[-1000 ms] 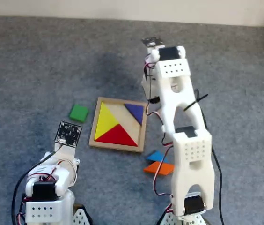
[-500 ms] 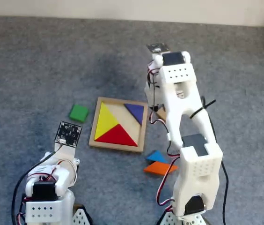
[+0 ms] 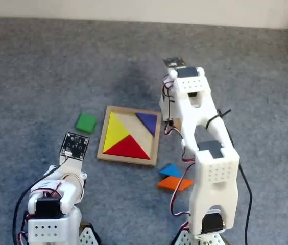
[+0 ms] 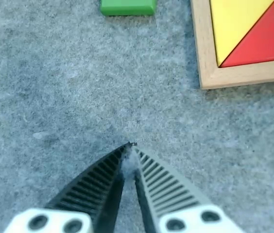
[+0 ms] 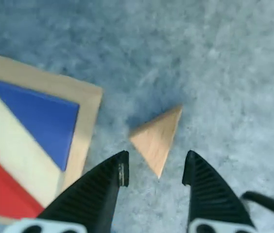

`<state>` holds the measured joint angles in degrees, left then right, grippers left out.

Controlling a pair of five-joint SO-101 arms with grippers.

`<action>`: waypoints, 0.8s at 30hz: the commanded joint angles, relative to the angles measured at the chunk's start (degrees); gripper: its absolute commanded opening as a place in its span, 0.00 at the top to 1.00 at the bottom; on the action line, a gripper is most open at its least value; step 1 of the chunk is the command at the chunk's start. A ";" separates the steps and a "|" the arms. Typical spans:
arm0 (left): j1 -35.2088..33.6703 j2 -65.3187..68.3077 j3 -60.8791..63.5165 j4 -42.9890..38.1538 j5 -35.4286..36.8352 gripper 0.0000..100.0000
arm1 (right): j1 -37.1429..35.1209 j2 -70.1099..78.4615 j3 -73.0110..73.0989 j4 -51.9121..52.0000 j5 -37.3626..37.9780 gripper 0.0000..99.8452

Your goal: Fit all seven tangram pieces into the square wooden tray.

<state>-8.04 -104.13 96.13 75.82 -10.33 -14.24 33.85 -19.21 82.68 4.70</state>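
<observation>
The square wooden tray point(image 3: 103, 146) holds a yellow triangle point(image 3: 115, 131), a red triangle point(image 3: 128, 147) and a blue triangle point(image 3: 147, 121). My right gripper point(image 5: 156, 162) is open just above a plain wooden triangle point(image 5: 157, 137) that lies on the carpet beside the tray's corner point(image 5: 86, 94). My left gripper point(image 4: 129, 146) is shut and empty over bare carpet, short of a green square point(image 4: 127, 7) and the tray's near corner point(image 4: 206, 63). The green square point(image 3: 86, 122) lies left of the tray. A blue piece point(image 3: 170, 170) and an orange piece point(image 3: 174, 183) lie at the tray's near right.
Grey carpet covers the whole work area. The right arm point(image 3: 195, 112) stretches along the tray's right side, over the carpet there. The left arm point(image 3: 57, 194) sits at the near left. A pale wall edge runs along the far side.
The right arm has shifted slightly rightward and its wrist has drawn back a little toward the tray's far right corner. The left arm and all pieces have stayed put.
</observation>
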 commanded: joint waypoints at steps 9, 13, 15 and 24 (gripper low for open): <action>-0.66 -0.40 1.01 0.18 0.18 1.00 | 0.92 8.31 -9.89 -0.40 -0.35 0.81; -0.66 -0.40 1.01 0.18 0.18 1.00 | 0.48 8.75 -13.14 1.63 -0.62 0.81; -0.66 -0.40 1.01 0.18 0.18 1.00 | 0.22 8.75 -14.29 1.54 -0.70 0.81; -0.66 -0.40 1.01 0.18 0.18 1.00 | -1.98 8.84 -14.99 0.92 -5.89 0.81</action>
<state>-8.04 -104.13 96.13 75.82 -10.33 -14.51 43.78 -31.08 84.62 0.66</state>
